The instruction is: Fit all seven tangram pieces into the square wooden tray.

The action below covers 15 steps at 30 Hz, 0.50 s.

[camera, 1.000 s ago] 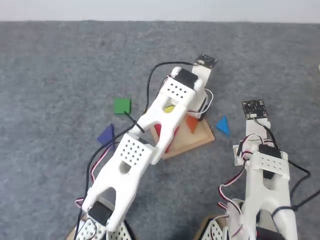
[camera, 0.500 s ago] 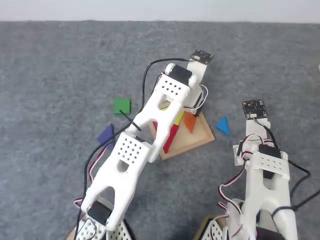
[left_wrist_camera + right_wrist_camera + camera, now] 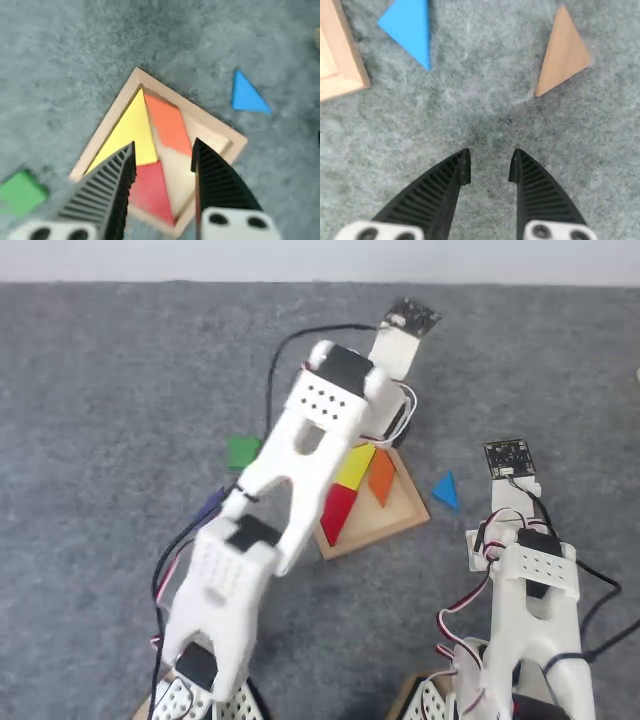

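Arms of white plastic are seen from above at a table: the left arm (image 3: 290, 490) is stretched far forward over the square wooden tray (image 3: 380, 532), while the right arm (image 3: 530, 600) is held back close to its base. The left gripper (image 3: 163, 145) is rising above the tray with its jaws spread and nothing between them, which is judged to suit a retreat from the placed pieces rather than a carry. The right gripper (image 3: 490, 152) is likewise parted and empty above bare carpet, seemingly parked apart so that the tray is not crowded. The tray is turned like a diamond, and three pieces are laid flat inside it: a yellow triangle (image 3: 132, 132) against one rim, an orange piece (image 3: 167, 125) touching it, and a red piece (image 3: 150, 187) at the corner nearest the arm bases. Pale tray floor is exposed beside them, so the task is judged under half done. Four pieces lie outside: a plain wooden triangle (image 3: 563, 50) and a blue triangle (image 3: 410, 25) near the right gripper, the blue one just beside the tray; a green square (image 3: 242, 451) and a purple piece (image 3: 208, 508) are found on the opposite side, partly hidden by the left arm. Everything is set on grey, felt-like carpet (image 3: 100, 390), whose nap is judged likely to stop pieces sliding. A pale strip of wall or floor (image 3: 320, 260) is visible beyond its far edge.
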Motion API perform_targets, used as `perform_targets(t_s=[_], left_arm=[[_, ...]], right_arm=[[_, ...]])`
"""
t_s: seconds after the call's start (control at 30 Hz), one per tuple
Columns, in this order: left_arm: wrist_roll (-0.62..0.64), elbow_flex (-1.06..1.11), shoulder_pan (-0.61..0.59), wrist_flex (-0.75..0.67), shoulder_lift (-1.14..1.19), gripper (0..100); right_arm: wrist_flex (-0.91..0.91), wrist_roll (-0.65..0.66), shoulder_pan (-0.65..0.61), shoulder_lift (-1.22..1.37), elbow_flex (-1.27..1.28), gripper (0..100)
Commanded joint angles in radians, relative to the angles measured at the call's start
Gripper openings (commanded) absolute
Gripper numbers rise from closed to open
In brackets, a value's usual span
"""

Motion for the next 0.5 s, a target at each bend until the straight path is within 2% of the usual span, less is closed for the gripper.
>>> perform_targets(t_s=[0.0,0.27,0.47], left_arm=[[-0.083,0.165,-0.095,0.034,-0.304,17],[-0.198,0.555,-0.388,-0.084,-0.489,17],[-0.198,0.967,-0.397,-0.296,-0.753,17]], right_arm=[[-0.010,0.002,-0.001,-0.041,-0.008,15.5],[-0.018,0.008,-0.001,-0.041,-0.009,15.5],[-0.008,0.009,0.024,-0.030,-0.103,15.6]])
